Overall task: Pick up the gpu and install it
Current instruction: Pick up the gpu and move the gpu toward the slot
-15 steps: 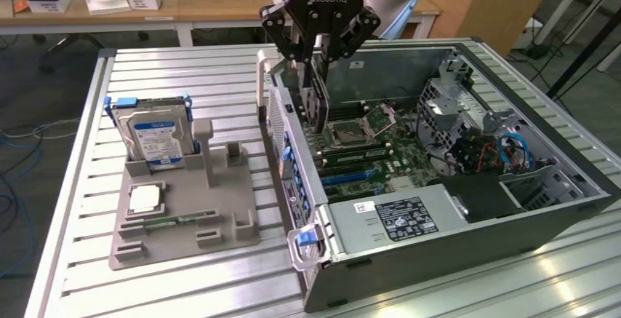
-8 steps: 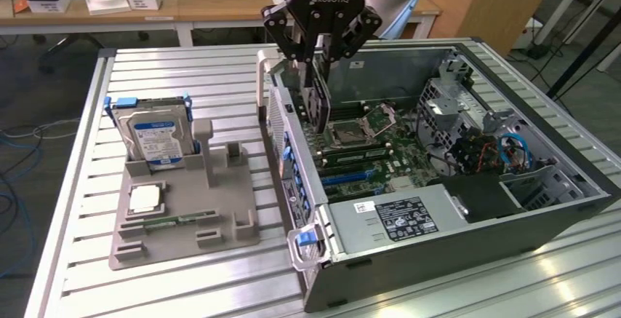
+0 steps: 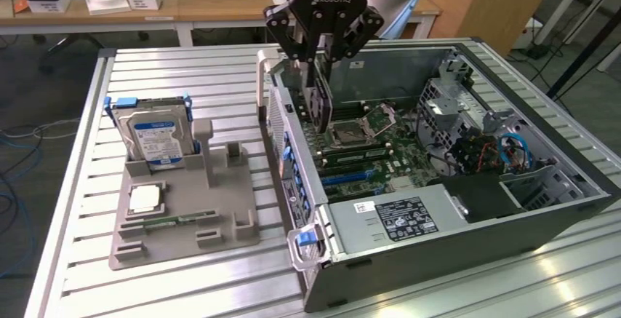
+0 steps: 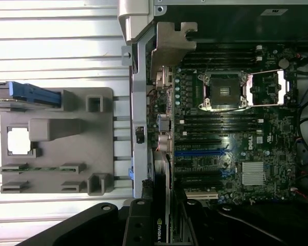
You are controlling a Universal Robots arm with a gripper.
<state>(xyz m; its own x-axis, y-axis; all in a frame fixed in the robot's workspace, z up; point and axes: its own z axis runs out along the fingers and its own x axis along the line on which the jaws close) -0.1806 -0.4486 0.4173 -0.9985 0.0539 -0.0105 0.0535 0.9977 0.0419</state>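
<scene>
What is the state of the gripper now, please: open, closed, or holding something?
Gripper: closed on the gpu, holding it on edge over the open computer case.

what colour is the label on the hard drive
Blue and white. The hard drive shows best in the exterior view.

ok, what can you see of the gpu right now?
The gpu is a thin dark card, seen nearly edge-on, upright. The gripper clamps its top edge and holds it inside the open case, by the rear wall, over the motherboard. The wrist view shows a logo on its black cooler side. I cannot tell whether its lower edge touches a slot.
</scene>
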